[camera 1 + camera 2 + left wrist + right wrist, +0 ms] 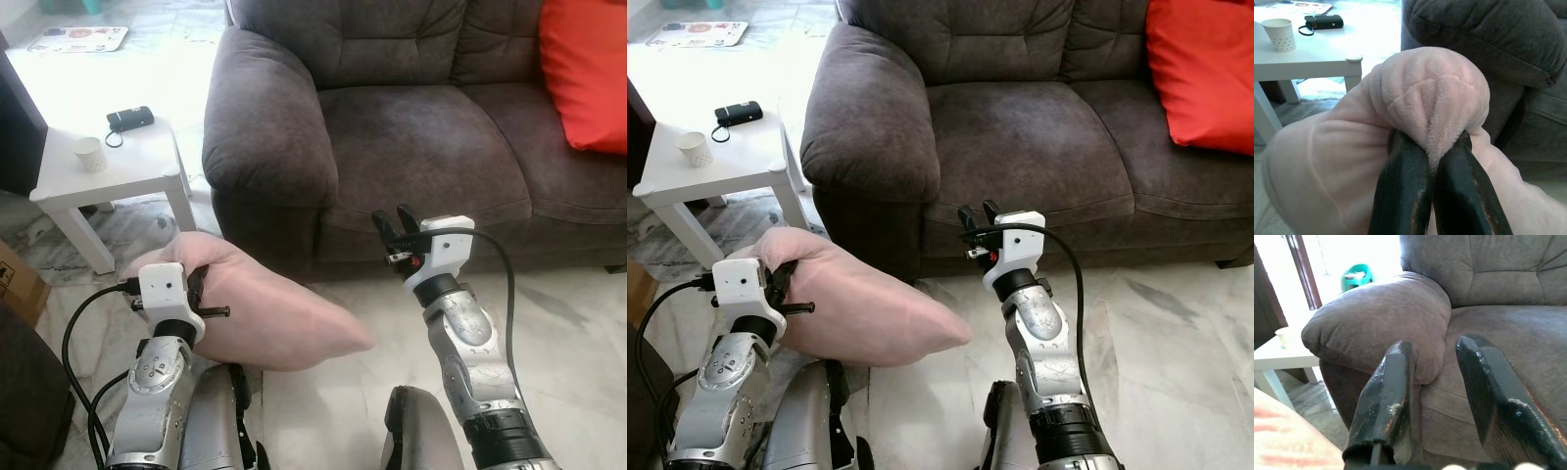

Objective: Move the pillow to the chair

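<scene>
Sofa (421,117) dead ahead, likely the drop target. Pillow (265,313) hangs low at my left, off the floor, my left tool (1432,161) pinching a bunched corner for carrying. Right tool (395,227) spread, empty, raised toward the seat.

- Sofa (411,108) ahead, across the far side of the floor (578,343), armrest (260,127) at its left end.
- Cushion (586,69) on the sofa seat at far right, against the backrest.
- Surface (108,162) left of the armrest, just beside it; cup (90,153) and pouch (129,118) on top, pouch behind the cup.
- Pillow (265,308) low in front of the armrest, pinched at its near left corner by the left hand (1432,161).
- Right hand (397,227) right of the pillow, apart from it, before the sofa's seat front, fingers parted.
</scene>
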`<state>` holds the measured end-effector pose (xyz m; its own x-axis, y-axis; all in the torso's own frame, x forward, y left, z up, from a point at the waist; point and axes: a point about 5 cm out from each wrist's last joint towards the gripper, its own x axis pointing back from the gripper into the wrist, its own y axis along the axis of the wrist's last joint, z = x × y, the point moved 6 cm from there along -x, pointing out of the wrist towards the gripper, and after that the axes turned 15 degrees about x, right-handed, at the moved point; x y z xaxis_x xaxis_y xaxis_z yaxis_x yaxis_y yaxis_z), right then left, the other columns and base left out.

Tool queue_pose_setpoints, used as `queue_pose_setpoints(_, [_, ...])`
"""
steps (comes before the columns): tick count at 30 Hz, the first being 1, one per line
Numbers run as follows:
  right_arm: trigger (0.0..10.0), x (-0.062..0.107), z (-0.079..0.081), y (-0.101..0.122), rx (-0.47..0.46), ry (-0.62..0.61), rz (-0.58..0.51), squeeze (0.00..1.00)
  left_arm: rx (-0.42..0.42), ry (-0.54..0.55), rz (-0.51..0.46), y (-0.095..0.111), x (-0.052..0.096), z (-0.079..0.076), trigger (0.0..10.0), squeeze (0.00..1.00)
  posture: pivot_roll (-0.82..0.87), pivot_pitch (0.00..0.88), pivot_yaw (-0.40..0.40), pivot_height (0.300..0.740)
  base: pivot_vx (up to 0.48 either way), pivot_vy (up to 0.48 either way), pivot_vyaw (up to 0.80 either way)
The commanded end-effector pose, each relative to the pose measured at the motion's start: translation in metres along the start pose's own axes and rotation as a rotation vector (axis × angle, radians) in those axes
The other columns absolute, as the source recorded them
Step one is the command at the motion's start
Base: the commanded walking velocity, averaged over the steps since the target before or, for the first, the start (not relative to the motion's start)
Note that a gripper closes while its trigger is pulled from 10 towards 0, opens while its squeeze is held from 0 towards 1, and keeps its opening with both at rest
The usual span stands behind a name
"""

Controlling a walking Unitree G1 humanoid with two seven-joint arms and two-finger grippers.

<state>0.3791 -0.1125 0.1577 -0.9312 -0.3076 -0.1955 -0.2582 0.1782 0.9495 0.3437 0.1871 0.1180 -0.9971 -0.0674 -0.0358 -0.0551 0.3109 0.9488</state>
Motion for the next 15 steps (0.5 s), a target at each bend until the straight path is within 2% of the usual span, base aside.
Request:
queue_pose_setpoints(1, [10.0,0.0027,-0.0034,0.0001,-0.011,-0.017,-0.005,0.00,-0.018,-0.045,-0.110,0.0321,-0.0019,-0.0113,10.0,0.00,0.06,0.079,-0.012,0.522,0.000,0.000,0.00])
queue_pose_setpoints(15, [10.0,0.0026,-0.0022,0.0001,-0.024,-0.020,-0.009,0.00,-0.030,-0.053,-0.104,0.0316,-0.0012,-0.0136,10.0,0.00,0.07,0.073,-0.008,0.522,0.000,0.000,0.00])
